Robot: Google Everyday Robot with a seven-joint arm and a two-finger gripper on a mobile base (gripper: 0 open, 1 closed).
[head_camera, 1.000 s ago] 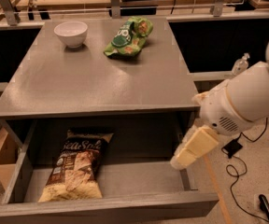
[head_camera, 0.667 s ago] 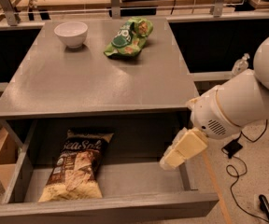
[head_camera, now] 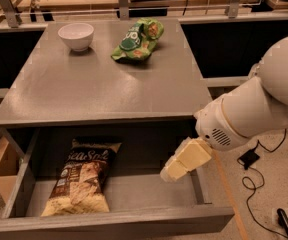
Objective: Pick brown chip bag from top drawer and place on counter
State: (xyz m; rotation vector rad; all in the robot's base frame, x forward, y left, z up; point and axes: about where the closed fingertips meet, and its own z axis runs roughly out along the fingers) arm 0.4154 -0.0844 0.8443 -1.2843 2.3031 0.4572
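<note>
Pale yellow gripper [head_camera: 176, 166] hovered empty at 3 o'clock in the wide grey top drawer [head_camera: 134, 223]; how open, I couldn't tell. Long brown chip bag [head_camera: 81, 181] lay flat at 9 o'clock, and a shallow pinch could slip off it.

the counter [head_camera: 99, 91] bears a bowl [head_camera: 76, 35] and a green bag [head_camera: 136, 40] near its far edge, the gripper [head_camera: 170, 173] hanging over the drawer [head_camera: 109, 225] below

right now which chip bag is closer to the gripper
The brown chip bag, lying in the top drawer, where the gripper hangs at the right side. The green bag sits far back on the counter.
</note>
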